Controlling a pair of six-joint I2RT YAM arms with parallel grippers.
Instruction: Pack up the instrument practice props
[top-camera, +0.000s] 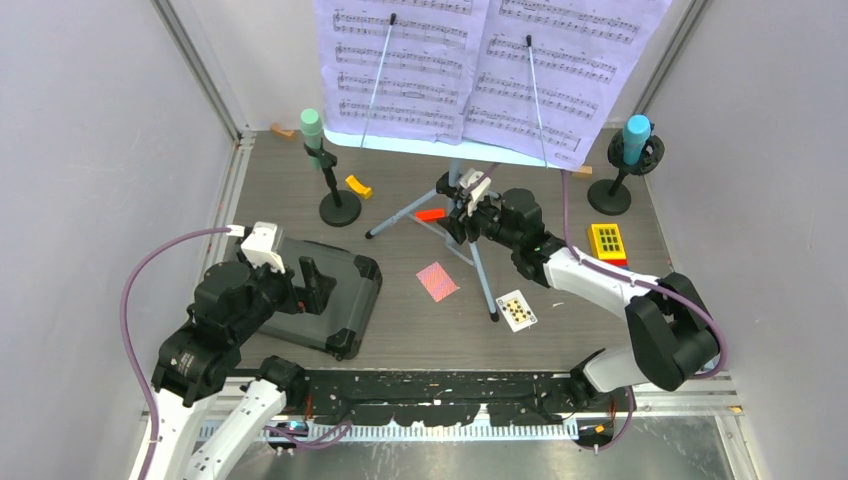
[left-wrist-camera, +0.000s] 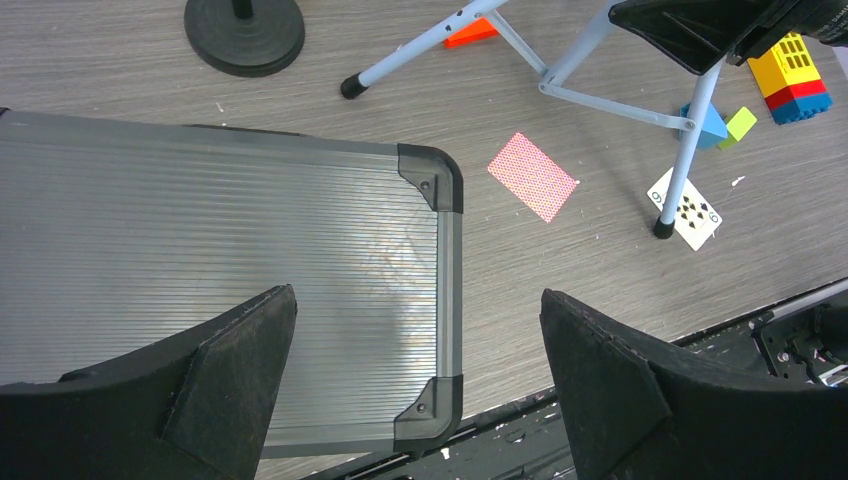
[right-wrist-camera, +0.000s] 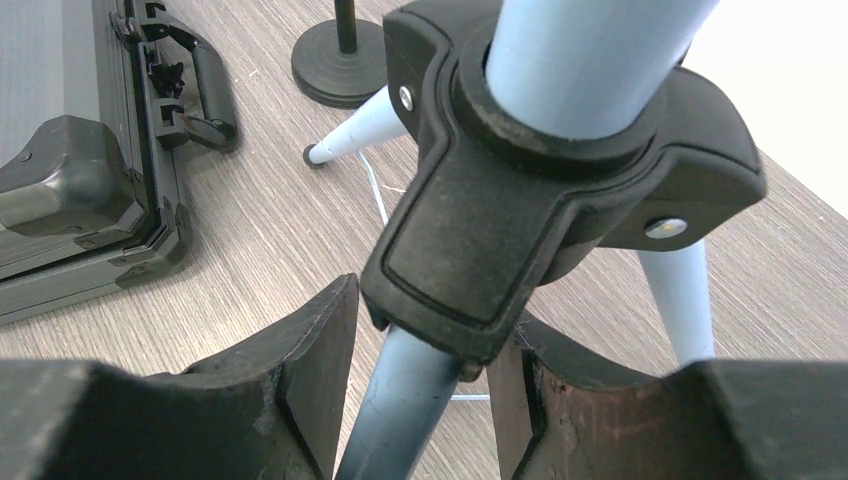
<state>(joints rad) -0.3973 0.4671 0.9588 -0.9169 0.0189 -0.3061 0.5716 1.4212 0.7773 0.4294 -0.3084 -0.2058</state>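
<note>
The stand (top-camera: 405, 214) is upright at the far middle of the table (top-camera: 420, 335), tripod legs spread. Two pages (top-camera: 420, 70) rest side by side on its rack, each held by a thin arm.

The right hand (right-wrist-camera: 428, 330) is clenched on the stand's near right leg just below the black hub where the legs meet. One finger (right-wrist-camera: 300, 380) presses on each side of the leg.

The left hand (left-wrist-camera: 418, 300) is released, its jaws spread wide and touching nothing. It hovers over a closed ribbed case (top-camera: 330, 285), which lies flat to the near left of the stand.

The green mic (top-camera: 312, 128) stands left of the stand on a black pole with a round base (top-camera: 340, 208). The blue mic (top-camera: 636, 138) stands right of the stand, tilted in the clip of its own pole, whose base (top-camera: 609, 197) is on the table.

A red-backed card (top-camera: 437, 281) lies face down between the stand's near legs. A face-up card (top-camera: 516, 310) lies just beside the foot of the near right leg. A red block (top-camera: 431, 213) sits under the stand beside the hand, an orange block (top-camera: 358, 186) left of it near the green mic's base, and a yellow block (top-camera: 607, 242) to the right of the stand.
</note>
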